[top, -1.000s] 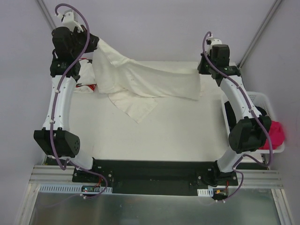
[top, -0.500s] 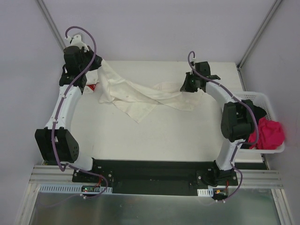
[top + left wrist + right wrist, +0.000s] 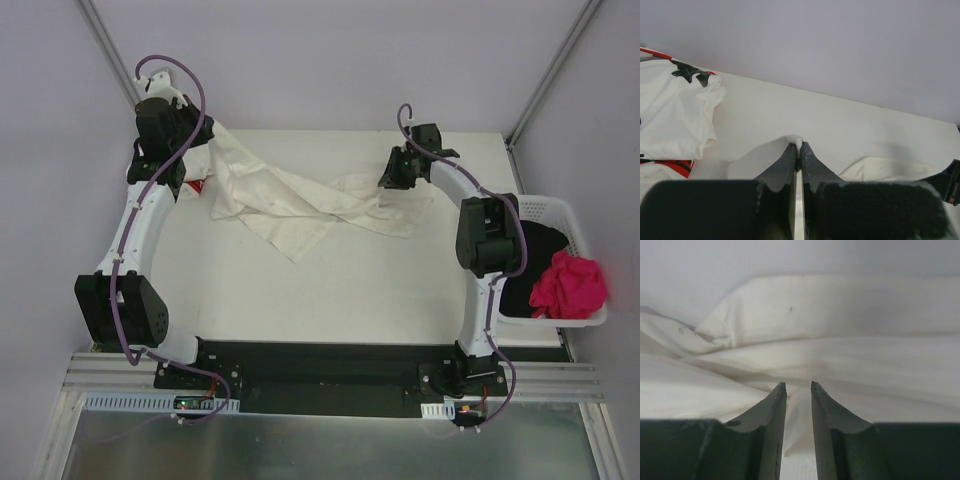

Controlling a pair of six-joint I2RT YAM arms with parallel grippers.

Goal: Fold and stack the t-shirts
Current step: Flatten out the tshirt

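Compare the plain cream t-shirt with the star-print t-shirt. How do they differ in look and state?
The cream t-shirt is plain; the star-print t-shirt carries black stars and red marks. The left hand pinches one end of the cream t-shirt, which stretches across the table; the star-print t-shirt lies folded at the table's left side, unheld. Both are pale, rumpled cloth.

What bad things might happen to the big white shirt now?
1. Only the left gripper pinches the cream shirt, and only by a small corner, so it might slip out.
2. The right gripper has its jaws parted over the cloth, so a pull from the left would likely drag the shirt crumpled, not flat.
3. The star-print shirt lies close by the left gripper and might get dragged along.
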